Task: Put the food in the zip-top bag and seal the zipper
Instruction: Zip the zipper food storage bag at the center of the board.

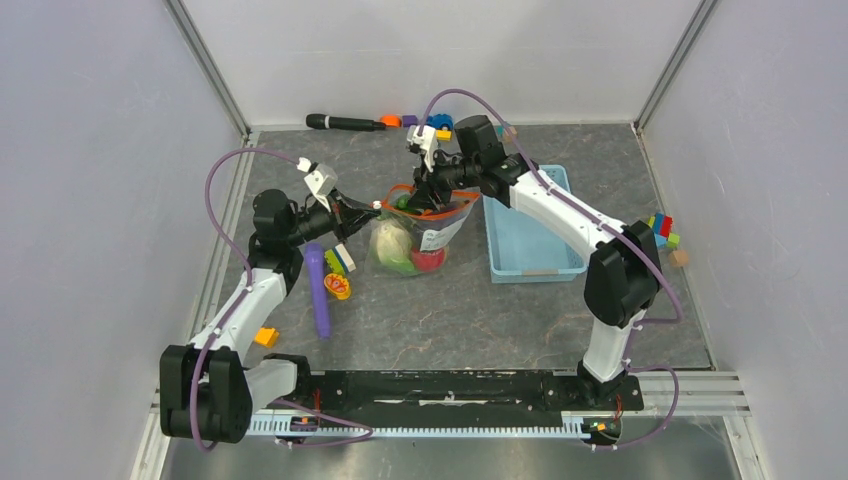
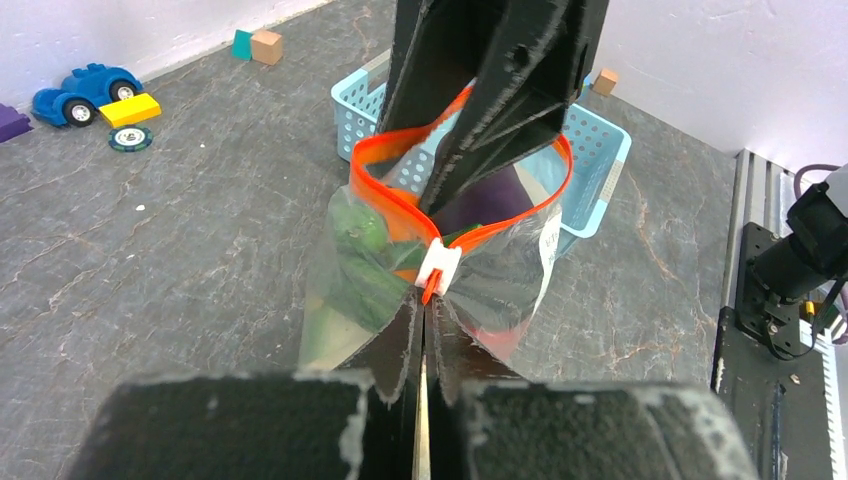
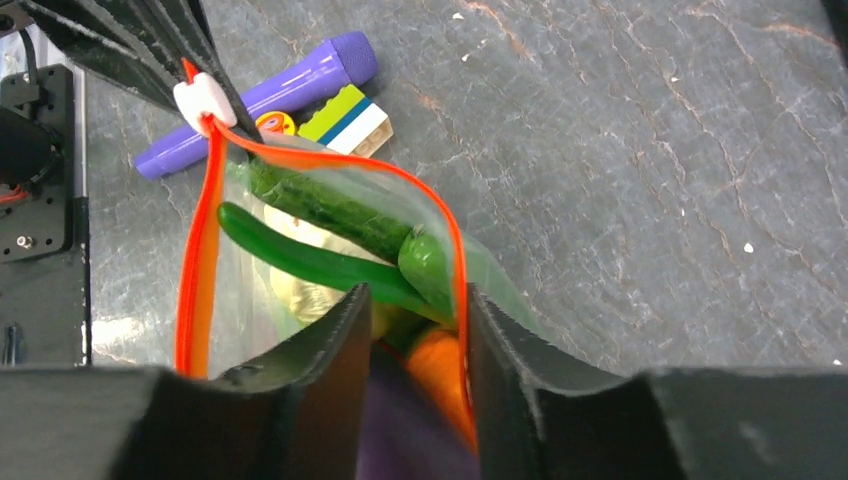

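The clear zip-top bag (image 1: 420, 235) stands mid-table with its mouth wide open. Its orange-red zipper (image 2: 375, 195) forms a loop. My left gripper (image 2: 427, 300) is shut on the bag's edge right at the white slider (image 2: 438, 265). My right gripper (image 3: 415, 310) is open at the far side of the mouth, its fingers straddling the zipper rim (image 3: 458, 270). Food lies inside: a cucumber (image 3: 320, 205), a purple eggplant (image 3: 400, 430), an orange piece (image 3: 440, 365), a pale cabbage (image 1: 390, 240) and a red piece (image 1: 430, 260).
A light blue basket (image 1: 525, 235) sits just right of the bag. A long purple stick (image 1: 318, 290) and a green-and-white block (image 3: 350, 120) lie to its left. A black microphone (image 1: 345, 122), a blue toy car (image 2: 85, 90) and blocks (image 1: 660, 230) line the back and right edges.
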### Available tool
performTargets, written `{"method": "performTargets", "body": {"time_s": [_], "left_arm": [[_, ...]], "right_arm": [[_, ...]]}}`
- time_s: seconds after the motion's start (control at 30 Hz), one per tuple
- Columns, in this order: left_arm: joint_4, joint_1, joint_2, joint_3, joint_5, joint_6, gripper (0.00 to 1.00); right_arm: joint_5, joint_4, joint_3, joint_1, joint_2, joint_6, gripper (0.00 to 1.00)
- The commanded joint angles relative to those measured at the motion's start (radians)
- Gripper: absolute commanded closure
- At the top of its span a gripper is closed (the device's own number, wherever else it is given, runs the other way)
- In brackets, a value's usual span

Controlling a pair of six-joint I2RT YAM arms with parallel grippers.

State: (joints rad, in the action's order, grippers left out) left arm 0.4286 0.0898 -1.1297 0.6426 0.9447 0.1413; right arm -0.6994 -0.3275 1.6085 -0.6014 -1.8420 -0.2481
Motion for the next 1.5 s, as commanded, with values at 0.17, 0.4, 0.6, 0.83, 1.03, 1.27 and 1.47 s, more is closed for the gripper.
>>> {"method": "performTargets", "body": {"time_s": [0.17, 0.4, 0.6, 0.83, 1.03, 1.27, 1.47], "left_arm": [[-0.036, -0.005, 0.033, 0.042, 0.026, -0.079, 0.98], [-0.063, -0.005, 0.043, 0.050, 0.021, -0.100, 0.98], [-0.068, -0.005, 0.048, 0.047, 0.023, -0.107, 0.98], [-0.097, -0.005, 0.079, 0.031, 0.036, -0.173, 0.98], [-0.107, -0.005, 0.101, 0.022, 0.035, -0.192, 0.98], [-0.119, -0.005, 0.110, 0.020, 0.042, -0.205, 0.98], [-0.125, -0.004, 0.117, 0.017, 0.038, -0.207, 0.98]], "right_arm": [[0.029, -0.064, 0.083, -0.003, 0.131, -0.089, 0.37], [-0.040, -0.070, 0.108, -0.067, 0.143, -0.157, 0.30], [-0.066, -0.044, 0.112, -0.131, 0.144, -0.271, 0.28], [-0.109, -0.043, 0.155, -0.156, 0.094, -0.301, 0.33], [-0.072, -0.041, 0.171, -0.161, 0.061, -0.303, 0.39], [-0.068, -0.093, 0.225, -0.167, -0.007, -0.313, 0.45], [-0.078, -0.103, 0.225, -0.168, -0.016, -0.326, 0.55]]}}
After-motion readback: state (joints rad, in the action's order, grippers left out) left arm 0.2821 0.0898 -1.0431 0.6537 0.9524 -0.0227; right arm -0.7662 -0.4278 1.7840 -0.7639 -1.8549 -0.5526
